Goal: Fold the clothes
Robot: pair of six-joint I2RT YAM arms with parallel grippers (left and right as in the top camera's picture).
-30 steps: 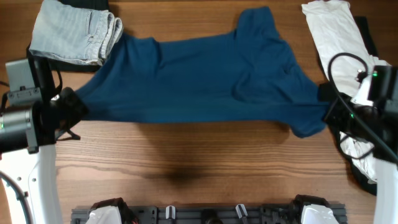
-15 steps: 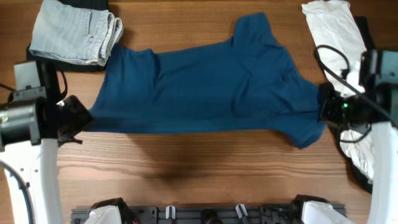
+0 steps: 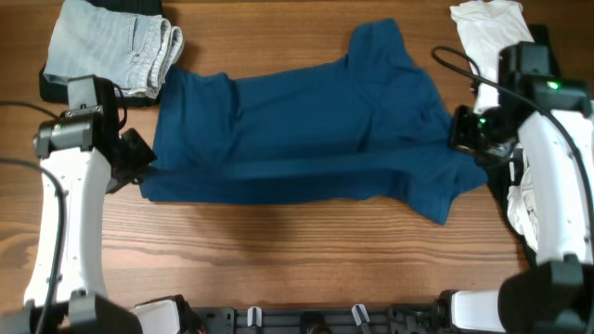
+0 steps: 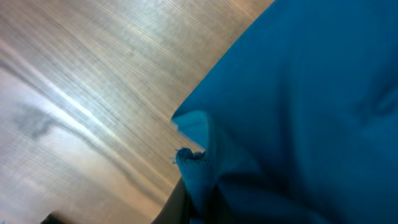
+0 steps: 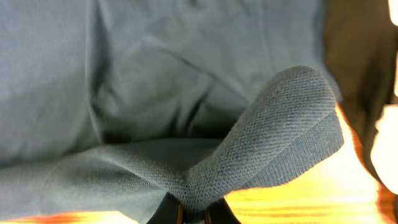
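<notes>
Lengthwise fold under way on the shirt (image 3: pixel 306 121), spread across the middle of the tabletop (image 3: pixel 278 250).
Pinched tight at both ends by the left gripper (image 3: pixel 144 167) and right gripper (image 3: pixel 461 133); carried away from the near edge over the last second, doubling the near hem onto the body. Probably first fold nearly laid.

The left arm (image 3: pixel 63 213) stands up from the near edge on its white link, bends at the elbow and reaches inward. The left gripper (image 3: pixel 139 160) is coming down, still well above the surface, fingers pressed together on a corner of the shirt (image 3: pixel 306 121). The right arm (image 3: pixel 549 186) comes in from the opposite side, wrist turned inward. The right gripper (image 3: pixel 461 132) has its fingers pinched tight on a fold of the same cloth. Each wrist view shows only dark finger bases at the bottom edge.
</notes>
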